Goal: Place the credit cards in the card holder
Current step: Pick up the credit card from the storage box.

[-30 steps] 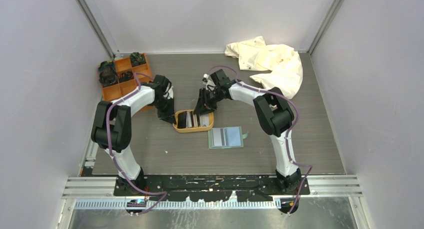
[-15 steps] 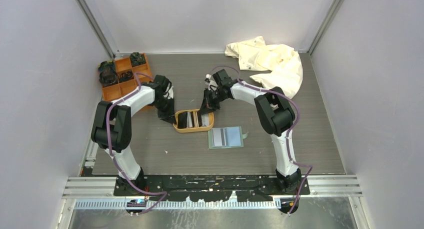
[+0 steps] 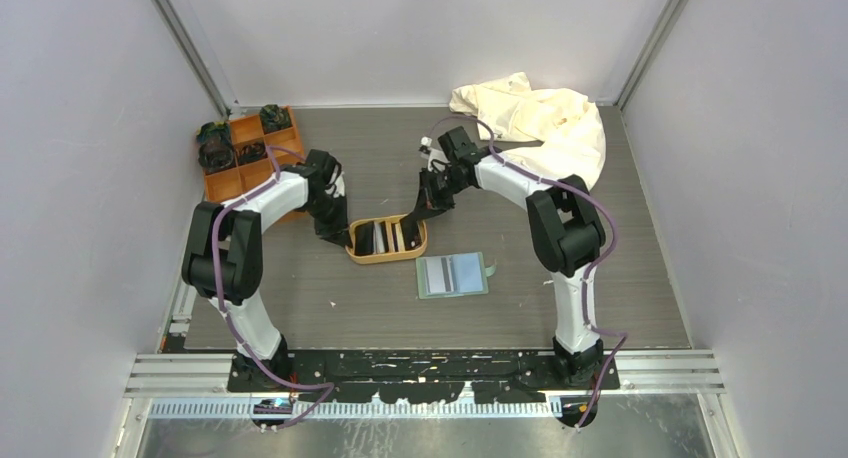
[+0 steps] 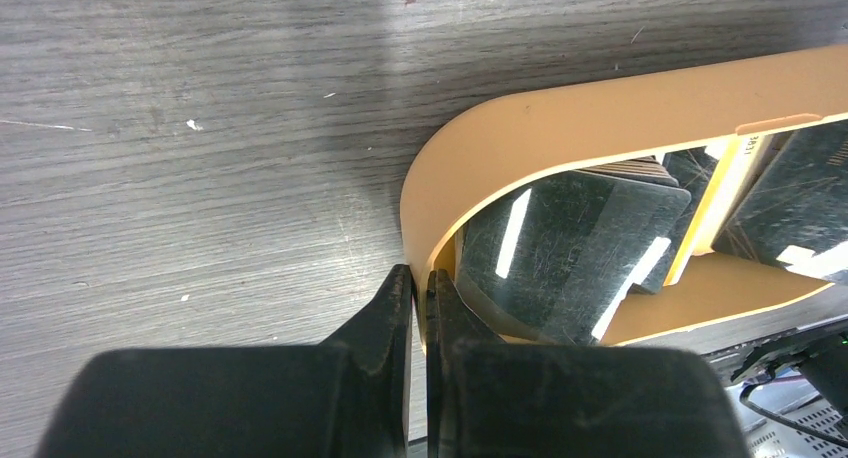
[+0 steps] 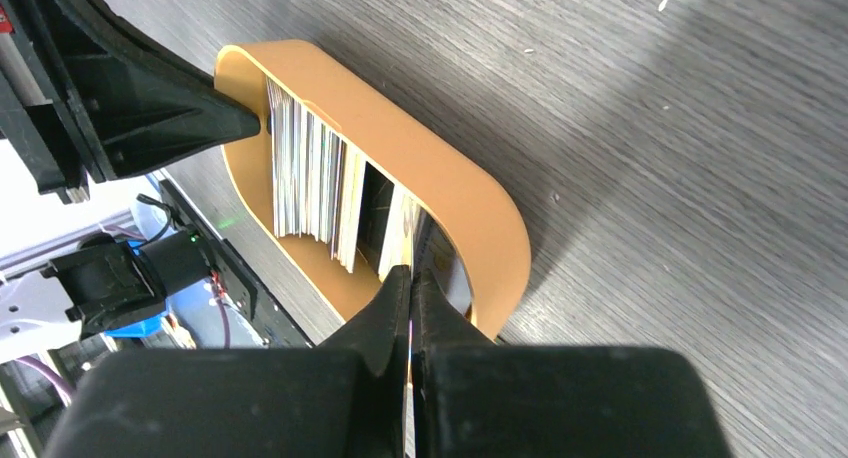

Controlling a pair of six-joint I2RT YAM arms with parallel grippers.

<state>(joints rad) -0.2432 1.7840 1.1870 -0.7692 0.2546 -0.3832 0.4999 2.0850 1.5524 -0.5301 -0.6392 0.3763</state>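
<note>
Pulling back now with the right hand (image 5: pixel 412 278): down in the middle of the tan tray (image 3: pixel 386 260) a second ago, up by its upper right corner in the overhead view at this moment, forearm swung higher in the frame. Pressed together at the tips, pinching what looks like the thin pale edge of a single card, raised just clear of the other credit cards (image 5: pixel 305 173) standing on edge in a row inside the tray. Hard to say for certain whether one card or two, too thin to tell from the wrist view. Over at the left end of the tray, no change at all: still clamped on the rim wall with the left hand (image 4: pixel 420 283), one finger inside and one outside, pinning the tray to the tabletop (image 4: pixel 200 128) against the pull. Seems to have turned the tray a touch all the same, right end now a little higher in the frame. For the task, reads as an extraction under way, not yet a delivery. Waiting at lower right of the tray, well apart from both hands: the sage-green card holder (image 3: pixel 452 275), lying open and flat, with what may be a pale striped card already on it. Still to do, by the look of it: clearing the tray wall, carrying across and down to that holder, finding a slot.
</note>
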